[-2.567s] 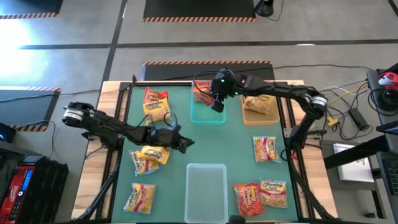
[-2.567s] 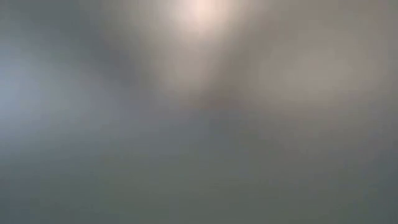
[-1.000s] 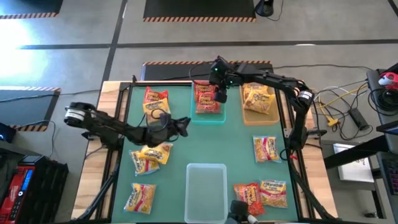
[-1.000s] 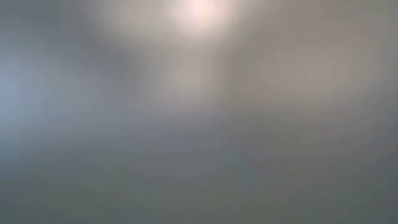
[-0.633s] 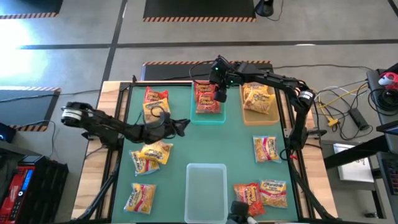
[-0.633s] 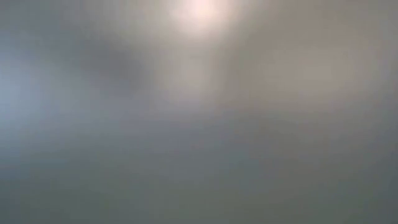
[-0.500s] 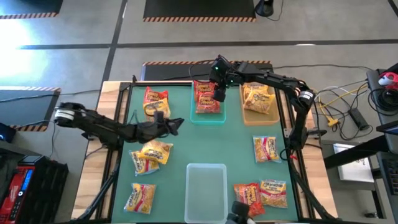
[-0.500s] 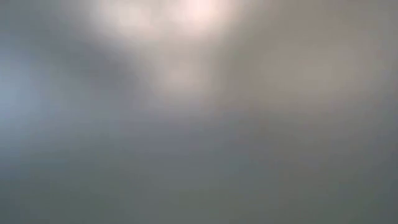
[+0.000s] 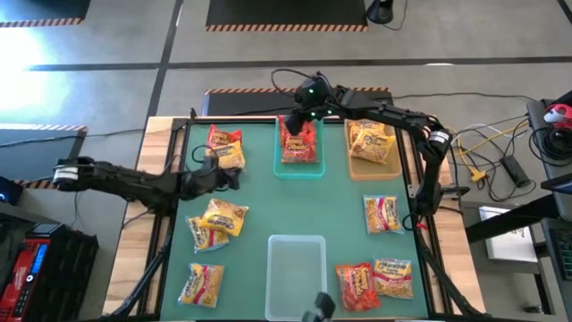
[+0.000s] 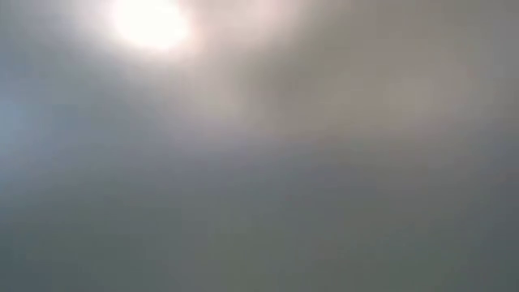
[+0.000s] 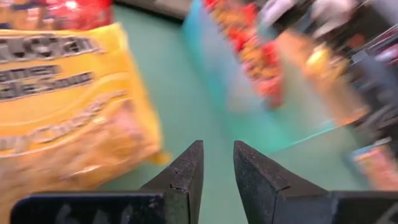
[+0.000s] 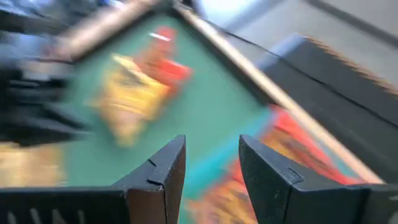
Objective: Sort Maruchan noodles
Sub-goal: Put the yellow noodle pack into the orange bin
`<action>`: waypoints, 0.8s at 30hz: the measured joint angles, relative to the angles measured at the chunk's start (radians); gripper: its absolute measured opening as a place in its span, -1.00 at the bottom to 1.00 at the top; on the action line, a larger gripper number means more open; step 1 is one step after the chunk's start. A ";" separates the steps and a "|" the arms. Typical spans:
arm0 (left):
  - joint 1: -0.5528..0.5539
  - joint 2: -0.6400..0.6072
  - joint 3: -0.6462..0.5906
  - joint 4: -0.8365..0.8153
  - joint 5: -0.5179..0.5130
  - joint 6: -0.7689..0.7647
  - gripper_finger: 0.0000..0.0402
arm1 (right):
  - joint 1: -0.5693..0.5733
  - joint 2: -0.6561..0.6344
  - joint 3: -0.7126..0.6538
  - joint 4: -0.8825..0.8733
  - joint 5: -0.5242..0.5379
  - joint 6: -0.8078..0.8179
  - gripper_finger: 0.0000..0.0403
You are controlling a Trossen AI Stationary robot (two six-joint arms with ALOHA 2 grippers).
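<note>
Left end effector (image 9: 234, 176), empty and narrowly parted, beside a yellow noodle packet (image 9: 227, 156); right end effector (image 9: 298, 117), open, over the teal bin (image 9: 298, 169)

You're working in a robotics lab or test bay, not a home. Look at the grey concrete floor (image 9: 107, 80): dark mats (image 9: 286, 12) edged with orange-and-black hazard striping lie on it, and black tape lines cross it. Your surface (image 9: 259, 210) is a green mat in a wood-and-metal frame, with two dark robot arms mounted at its sides. Loose cables (image 9: 500, 143) trail over the floor on the right beside a desk edge holding gear, and a red and black equipment case (image 9: 31, 259) stands at the lower left.
</note>
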 joint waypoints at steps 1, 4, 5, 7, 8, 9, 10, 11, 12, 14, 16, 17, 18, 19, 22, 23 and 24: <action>0.006 0.002 0.023 -0.076 0.007 -0.002 -0.67 | 0.006 0.003 0.000 0.032 -0.036 0.017 -0.33; 0.016 0.016 0.085 -0.273 0.004 -0.014 -0.71 | 0.025 0.009 0.000 0.078 -0.049 0.032 -0.33; 0.016 0.024 0.103 -0.320 -0.009 -0.027 -0.72 | 0.030 0.010 0.000 0.077 -0.047 0.031 -0.33; 0.016 0.036 0.124 -0.401 -0.045 -0.060 -0.75 | 0.038 0.014 0.000 0.080 -0.041 0.030 -0.32; 0.016 0.043 0.129 -0.428 -0.070 -0.080 -0.77 | 0.042 0.017 0.001 0.087 -0.039 0.030 -0.32; 0.018 0.052 0.132 -0.443 -0.096 -0.102 -0.78 | 0.043 0.020 0.001 0.092 -0.039 0.036 -0.33; 0.023 0.058 0.132 -0.453 -0.115 -0.129 -0.79 | 0.046 0.025 0.001 0.093 -0.038 0.040 -0.33; 0.031 0.064 0.130 -0.456 -0.121 -0.162 -0.80 | 0.049 0.032 0.001 0.102 -0.036 0.049 -0.34; 0.041 0.072 0.129 -0.456 -0.121 -0.196 -0.80 | 0.052 0.037 0.001 0.114 -0.036 0.067 -0.35; 0.053 0.091 0.124 -0.459 -0.117 -0.252 -0.81 | 0.058 0.050 0.000 0.124 -0.038 0.099 -0.36; 0.061 0.111 0.124 -0.455 -0.110 -0.302 -0.81 | 0.060 0.059 0.000 0.134 -0.040 0.123 -0.36; 0.064 0.123 0.124 -0.454 -0.104 -0.328 -0.81 | 0.061 0.064 0.000 0.131 -0.040 0.130 -0.37; 0.066 0.134 0.124 -0.454 -0.096 -0.349 -0.81 | 0.062 0.068 0.000 0.133 -0.039 0.138 -0.37; 0.066 0.148 0.124 -0.451 -0.095 -0.361 -0.81 | 0.062 0.070 0.000 0.131 -0.039 0.141 -0.37; 0.065 0.189 0.126 -0.434 -0.088 -0.373 -0.81 | 0.063 0.071 0.000 0.133 -0.039 0.134 -0.37; 0.065 0.201 0.126 -0.425 -0.077 -0.373 -0.81 | 0.063 0.070 0.000 0.135 -0.039 0.130 -0.37; 0.065 0.211 0.127 -0.414 -0.059 -0.370 -0.81 | 0.063 0.070 0.000 0.135 -0.040 0.125 -0.37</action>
